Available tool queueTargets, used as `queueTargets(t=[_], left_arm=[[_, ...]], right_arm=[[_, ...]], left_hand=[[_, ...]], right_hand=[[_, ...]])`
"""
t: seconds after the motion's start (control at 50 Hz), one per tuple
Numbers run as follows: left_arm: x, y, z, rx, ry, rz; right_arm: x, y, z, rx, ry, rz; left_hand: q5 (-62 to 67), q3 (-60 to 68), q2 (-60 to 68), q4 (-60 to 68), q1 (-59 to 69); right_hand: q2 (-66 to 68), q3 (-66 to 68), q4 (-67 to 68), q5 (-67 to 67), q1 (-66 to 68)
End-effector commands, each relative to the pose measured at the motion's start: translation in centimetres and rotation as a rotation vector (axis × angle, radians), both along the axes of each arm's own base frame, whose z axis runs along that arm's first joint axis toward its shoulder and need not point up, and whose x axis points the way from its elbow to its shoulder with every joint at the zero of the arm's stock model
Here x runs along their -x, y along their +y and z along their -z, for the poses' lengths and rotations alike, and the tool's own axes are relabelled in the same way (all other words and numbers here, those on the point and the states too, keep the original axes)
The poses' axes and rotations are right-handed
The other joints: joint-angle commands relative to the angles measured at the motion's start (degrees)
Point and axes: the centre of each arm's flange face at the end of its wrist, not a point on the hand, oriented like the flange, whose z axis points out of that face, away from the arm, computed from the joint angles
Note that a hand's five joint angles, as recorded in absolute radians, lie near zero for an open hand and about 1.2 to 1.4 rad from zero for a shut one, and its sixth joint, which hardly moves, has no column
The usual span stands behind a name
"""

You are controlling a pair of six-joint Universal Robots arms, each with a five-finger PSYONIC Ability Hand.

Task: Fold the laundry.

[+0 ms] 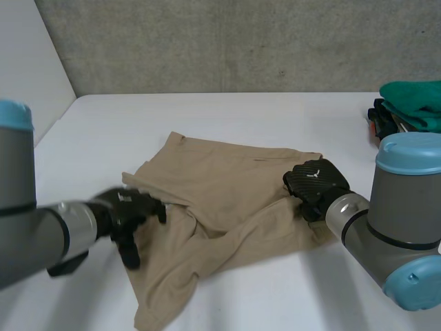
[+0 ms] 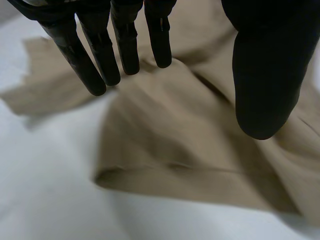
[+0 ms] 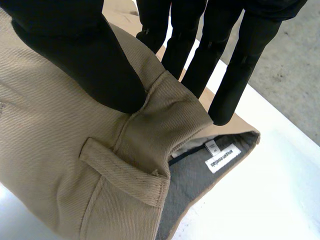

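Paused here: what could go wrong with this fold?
1. The right hand pinches only the waistband edge of the shorts; a pull might slip it free.
2. The left hand is open over the rumpled leg, gripping nothing, so the cloth may drag and bunch more.

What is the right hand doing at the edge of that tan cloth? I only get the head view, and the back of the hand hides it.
Observer: Its wrist view shows the right hand pinching the waistband of the tan garment between thumb and fingers.
Operator: How can you tell it's a waistband?
Observer: A belt loop is sewn across it, close to the thumb.
Operator: Is the left hand gripping too?
Observer: No. The left hand is open, fingers straight and apart from the thumb, with the cloth lying loose beneath them.
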Motion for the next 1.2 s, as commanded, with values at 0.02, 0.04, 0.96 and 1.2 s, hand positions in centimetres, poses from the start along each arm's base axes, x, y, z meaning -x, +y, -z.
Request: queueTargets(t=[0.02,0.04,0.96,1.2], left_arm=[[0.3,1.5,3.0,-0.076,-0.03,0.029],[0.3,1.2,3.6,-0.09,-0.039,0.022],[3.6,1.5,2.1,-0.052,-0.144,0.251],[8.6,-9.3,-3.9,0.396,-0.009,0.084]], right_arm=[[0.0,-0.1,0.1,0.012,-0.014,0.024],[0.1,-0.2,0.1,0.02,-0.014,0.032],[3.8,4.1,-1.0,0.014,0.438,-0.259],[1.8,-4.3,-2.6,0.213,0.176,0.049]], left_hand=[[5.3,5.4,5.3,5.3,6.8],[7.0,7.0,7.0,6.9,8.5],[55.3,55.3,55.2,55.2,56.7],[55.3,55.3,55.2,55.2,56.7]], right_hand=[[12.7,11.9,11.2,11.5,14.7],[12.7,11.9,11.2,11.5,14.7],[12.7,11.9,11.2,11.5,14.7],[12.7,11.9,11.2,11.5,14.7]])
